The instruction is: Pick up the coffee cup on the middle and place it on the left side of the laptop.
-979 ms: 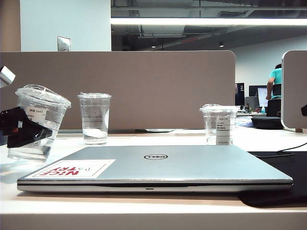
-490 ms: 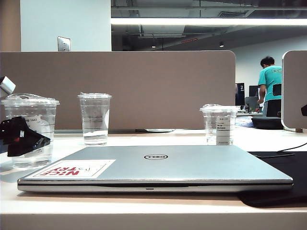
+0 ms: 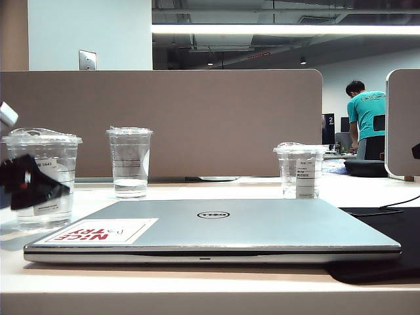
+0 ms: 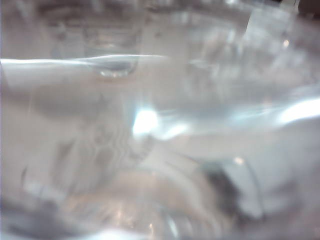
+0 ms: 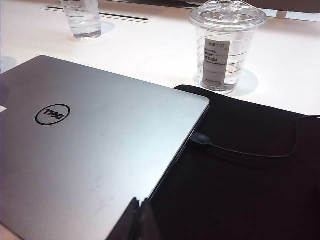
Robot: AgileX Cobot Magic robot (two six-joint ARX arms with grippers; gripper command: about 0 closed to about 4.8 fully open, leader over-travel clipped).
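Left of the laptop, the coffee cup stands upright on the surface, long axis vertical, domed lid on top and base down. A little clear liquid lies at its bottom, and a small white label sits at mid-height. The left gripper is at the cup's near side, its black fingers overlapping the cup's wall; whether they press the cup or stand just off it cannot be told. The left wrist view is filled by blurred clear plastic.

The laptop lies closed and flat, logo up, with a white "NICE TRY" sticker at its near left corner. A black mat lies under its right side, with a cable plugged into the edge.

Behind the laptop stands a label-less cup with black lines, holding some clear liquid. To the right stands a shorter lidded cup with a long white label.

The right gripper hangs to the right of the laptop, fingers pressed together.
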